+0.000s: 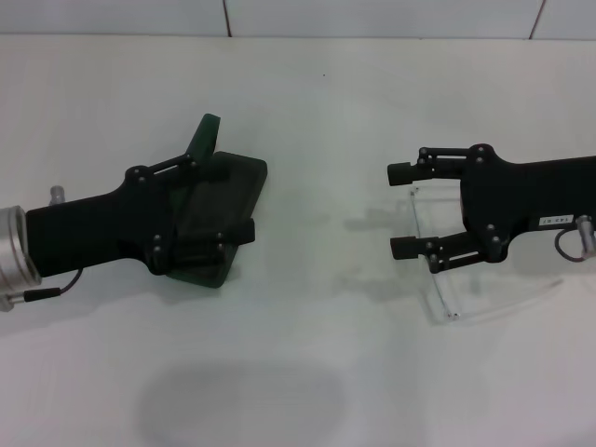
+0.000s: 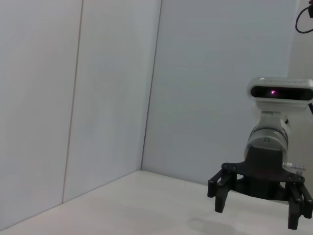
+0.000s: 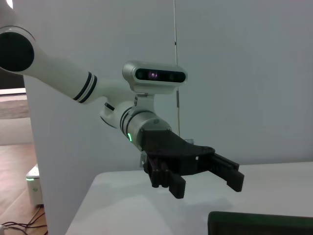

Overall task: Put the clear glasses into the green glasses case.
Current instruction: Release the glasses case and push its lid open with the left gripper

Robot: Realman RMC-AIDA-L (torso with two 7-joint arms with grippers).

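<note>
Looked fully transparent, thin plastic: the clear glasses (image 1: 447, 279). Showed a dark, smooth, faintly glossy hard shell on the green glasses case (image 1: 223, 200). Appeared matt white on the counter (image 1: 317, 112), matt black on both end effectors.

Partly hidden under the left gripper (image 1: 228, 198): the green glasses case (image 1: 244, 182). Partly covered by the right gripper (image 1: 403, 209): the clear glasses (image 1: 445, 296), far arm indistinct.

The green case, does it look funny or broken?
Not broken. The green glasses case lies at a slant on the white table, lid half up, under the open left gripper. The clear glasses are not in it; they lie apart, beneath the open right gripper.
</note>
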